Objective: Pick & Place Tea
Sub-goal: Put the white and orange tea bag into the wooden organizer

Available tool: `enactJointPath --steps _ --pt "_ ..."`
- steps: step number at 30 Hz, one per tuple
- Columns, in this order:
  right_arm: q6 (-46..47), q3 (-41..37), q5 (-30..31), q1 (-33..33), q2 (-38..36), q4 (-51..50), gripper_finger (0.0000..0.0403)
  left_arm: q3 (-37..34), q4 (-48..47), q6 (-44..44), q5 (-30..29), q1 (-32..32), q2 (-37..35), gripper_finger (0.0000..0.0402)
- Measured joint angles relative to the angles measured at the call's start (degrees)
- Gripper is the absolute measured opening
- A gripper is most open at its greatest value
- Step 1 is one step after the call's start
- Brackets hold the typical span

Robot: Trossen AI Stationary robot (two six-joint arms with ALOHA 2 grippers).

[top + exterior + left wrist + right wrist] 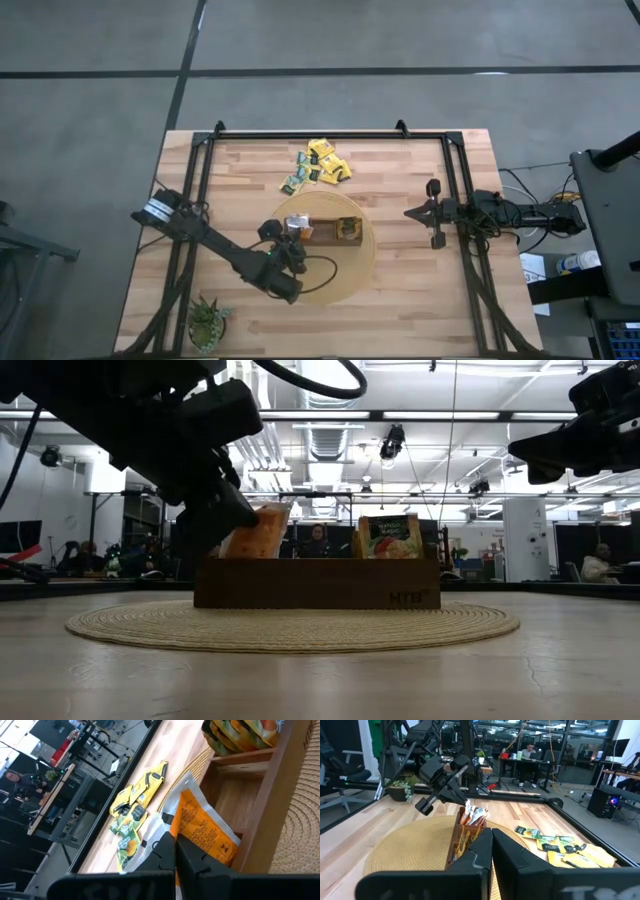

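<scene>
A long brown box (330, 233) stands on a round woven mat (350, 275) at the table's middle. My left gripper (175, 851) is at the box's left end, shut on an orange tea sachet (200, 830). In the low view that sachet (258, 532) leans tilted in the box's left end compartment. A green-and-orange sachet (392, 538) stands in a compartment near the right end. Loose yellow and green tea sachets (320, 165) lie flat on the wood beyond the mat. My right gripper (410, 212) waits shut above the table's right side. My left gripper pinches the orange sachet's upper edge (181, 839) between its two shut fingers. The fingers come slanting down from the table's near-left side. The sachet is tilted, with its lower end down inside the box's left end compartment (235, 805), behind the box wall in the low view.
A small potted plant (208, 322) stands at the near left corner. A black frame rail (330, 137) runs along the far edge and down both sides. Bare wood lies between the mat and my right gripper.
</scene>
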Motion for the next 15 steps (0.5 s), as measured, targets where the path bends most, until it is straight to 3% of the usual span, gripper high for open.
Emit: enactJointPath --steps 4,15 --pt "0.00 0.01 0.00 0.00 0.00 0.00 0.0008 0.00 -0.01 -1.38 0.17 0.00 0.01 0.0000" --pt "0.00 0.01 -0.01 0.00 -0.02 0.00 0.0008 -0.13 0.05 -2.93 10.23 -0.04 0.01 0.0000"
